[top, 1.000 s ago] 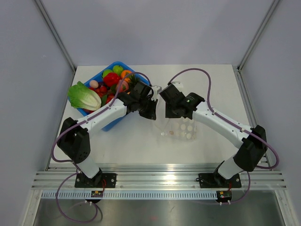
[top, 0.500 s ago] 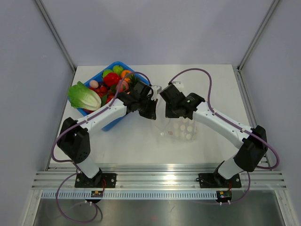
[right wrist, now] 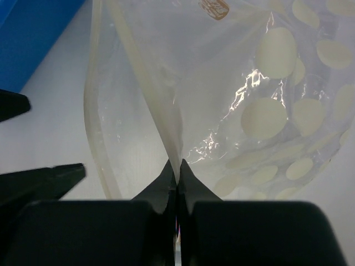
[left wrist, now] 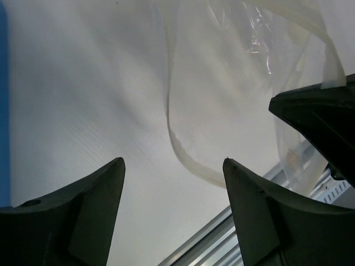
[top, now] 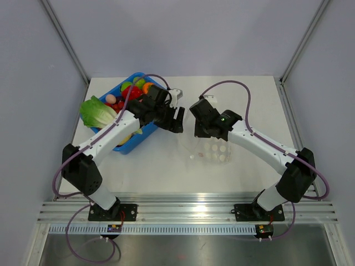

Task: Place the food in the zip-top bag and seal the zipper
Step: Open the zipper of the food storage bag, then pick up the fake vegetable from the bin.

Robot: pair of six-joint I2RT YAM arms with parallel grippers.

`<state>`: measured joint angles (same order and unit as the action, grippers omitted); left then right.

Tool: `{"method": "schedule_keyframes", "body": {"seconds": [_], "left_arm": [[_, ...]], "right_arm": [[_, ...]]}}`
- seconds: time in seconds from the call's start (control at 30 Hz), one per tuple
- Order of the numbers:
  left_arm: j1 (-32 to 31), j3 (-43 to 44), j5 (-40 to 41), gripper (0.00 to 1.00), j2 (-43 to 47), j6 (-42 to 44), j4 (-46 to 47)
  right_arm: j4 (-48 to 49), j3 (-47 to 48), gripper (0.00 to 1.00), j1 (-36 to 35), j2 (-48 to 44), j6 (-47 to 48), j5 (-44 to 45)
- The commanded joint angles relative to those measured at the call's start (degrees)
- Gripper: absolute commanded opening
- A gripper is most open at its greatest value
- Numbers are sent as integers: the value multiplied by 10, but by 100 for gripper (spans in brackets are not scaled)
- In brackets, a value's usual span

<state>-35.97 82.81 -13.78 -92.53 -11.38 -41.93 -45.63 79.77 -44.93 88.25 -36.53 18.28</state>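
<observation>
Centrally, the zip-top bag (top: 215, 152) hangs over the white table (top: 161, 172), its dotted body drooping. Its zipper (right wrist: 161, 119) edge is clamped between the closed fingers of the right gripper (right wrist: 177, 166). The left gripper (left wrist: 172, 166), jaws spread wide and holding nothing, hovers just beside the bag's mouth. The food (top: 133, 91) sits in the blue bin (top: 125, 145), left of the bag, a lettuce (top: 99, 113) overhanging its rim.

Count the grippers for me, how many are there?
2. The left gripper hangs open beside the blue bin; the right gripper is shut on the zip-top bag's zipper.
</observation>
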Motion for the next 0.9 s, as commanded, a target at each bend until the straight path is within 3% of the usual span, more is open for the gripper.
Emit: {"method": "schedule_keyframes", "body": {"seconds": [0.0,0.3,0.47,0.63,0.87], "left_arm": [[44,43,38,75,52,15,-34],[172,47,124,74,96,-29,-43],[211,104,192,86,69,-55,-38],[236,169,268,92,-2,-123,-39],[266,277,238,90,-112,-239,-61]], "right_arm": [[26,8,0,6,-19,3,-10],[26,19,0,6,-27,14,-11],[29,21,0,5,-28,19,-13],[31,22,0,5,-26,19,-20],[34,20,0,5,-23,23,-24]]}}
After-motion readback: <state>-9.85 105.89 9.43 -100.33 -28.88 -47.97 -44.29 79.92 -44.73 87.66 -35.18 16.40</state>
